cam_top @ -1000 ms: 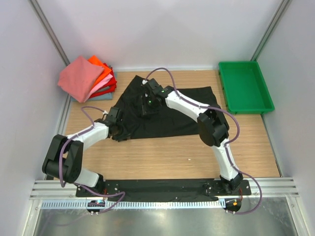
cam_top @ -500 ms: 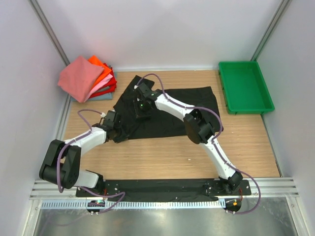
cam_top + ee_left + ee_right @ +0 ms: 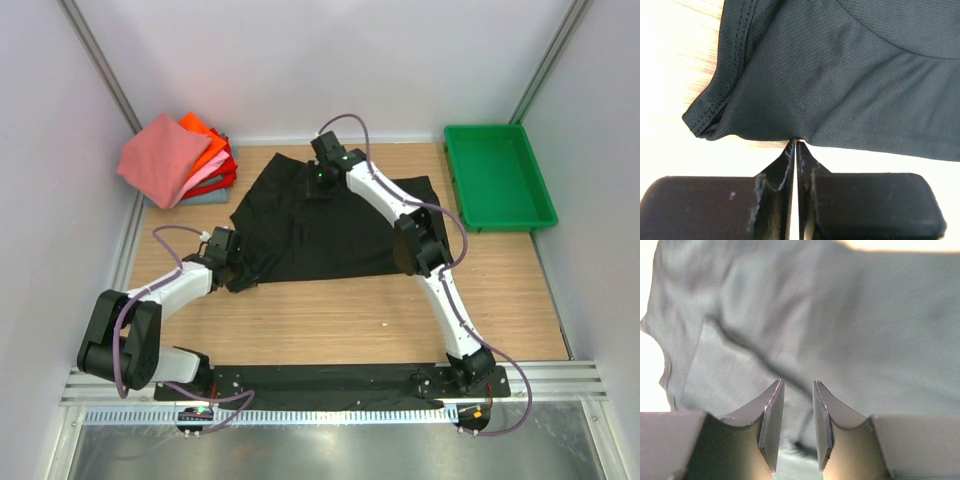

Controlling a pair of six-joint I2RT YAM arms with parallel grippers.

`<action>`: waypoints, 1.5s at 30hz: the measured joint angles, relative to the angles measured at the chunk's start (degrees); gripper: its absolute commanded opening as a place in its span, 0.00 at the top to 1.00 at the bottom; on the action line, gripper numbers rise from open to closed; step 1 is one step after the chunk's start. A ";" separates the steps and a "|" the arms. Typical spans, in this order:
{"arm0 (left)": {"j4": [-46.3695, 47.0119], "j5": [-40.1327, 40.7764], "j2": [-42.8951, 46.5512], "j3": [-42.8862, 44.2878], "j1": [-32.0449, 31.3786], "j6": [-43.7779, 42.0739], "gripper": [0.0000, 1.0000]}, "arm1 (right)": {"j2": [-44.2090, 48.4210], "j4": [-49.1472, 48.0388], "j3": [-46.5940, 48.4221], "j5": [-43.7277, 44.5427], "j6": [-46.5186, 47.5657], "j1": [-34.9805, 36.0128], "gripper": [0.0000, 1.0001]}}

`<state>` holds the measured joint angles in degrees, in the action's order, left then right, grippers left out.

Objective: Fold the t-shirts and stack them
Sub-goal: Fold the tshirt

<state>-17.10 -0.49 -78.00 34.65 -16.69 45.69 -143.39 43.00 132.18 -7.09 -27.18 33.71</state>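
Spreading the black t-shirt (image 3: 330, 225) for folding: left gripper (image 3: 796, 144) has its jaws pinched shut on the lower-left hem, and right gripper (image 3: 797, 390) hovers upper-centre, jaws narrowly parted. Next, the right probably needs a grip of its own.

Your overhead view is bright and evenly lit from above, sharp edge to edge, with only faint, soft shadows on the table (image 3: 330, 310). In the left wrist view the table is blown out almost to white, yet the black t-shirt (image 3: 850, 85) shows crisp mesh. The right wrist view is washed out and blurred: the shirt reads grey, with glare along the top and left edges.
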 measured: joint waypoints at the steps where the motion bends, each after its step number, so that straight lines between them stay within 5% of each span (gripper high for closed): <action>1: 0.00 0.00 0.00 0.00 0.00 -0.04 0.96 | -0.26 0.37 1.44 0.70 0.24 -1.03 0.60; 3: 0.00 0.00 0.00 0.00 0.00 -0.07 0.94 | -0.20 0.94 2.78 1.68 0.68 -2.51 0.59; 6: -0.24 -0.04 0.28 0.09 0.00 -0.26 0.67 | 2.14 0.52 0.24 3.34 1.51 -3.58 0.47; 9: -2.75 0.74 2.16 0.37 0.09 -1.01 0.50 | 8.04 -0.11 -8.48 5.20 2.38 -3.23 0.34; 15: -12.20 3.96 7.82 3.98 0.26 -1.70 0.35 | 28.11 -2.84 -31.15 9.64 3.30 -3.08 0.21; 21: -15.28 8.35 9.86 10.88 0.52 -2.75 0.30 | 48.15 -4.81 -52.06 12.94 2.54 -8.50 0.09; 31: -12.81 6.88 6.25 4.63 7.63 -2.32 0.32 | 64.81 -7.19 -83.62 8.96 -0.02 -38.27 0.14; 38: -10.10 6.91 4.44 4.31 7.85 -2.14 0.32 | 65.53 -12.04 -86.38 4.20 -1.88 -43.28 0.20; 45: -7.89 6.99 4.00 3.80 8.83 -1.38 0.32 | 58.29 -18.69 -87.56 1.31 -3.80 -44.44 0.39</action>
<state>-24.99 6.50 -74.00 38.46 -7.86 44.31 -85.10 24.32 44.62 -5.78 -30.98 -10.72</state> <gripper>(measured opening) 0.686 0.662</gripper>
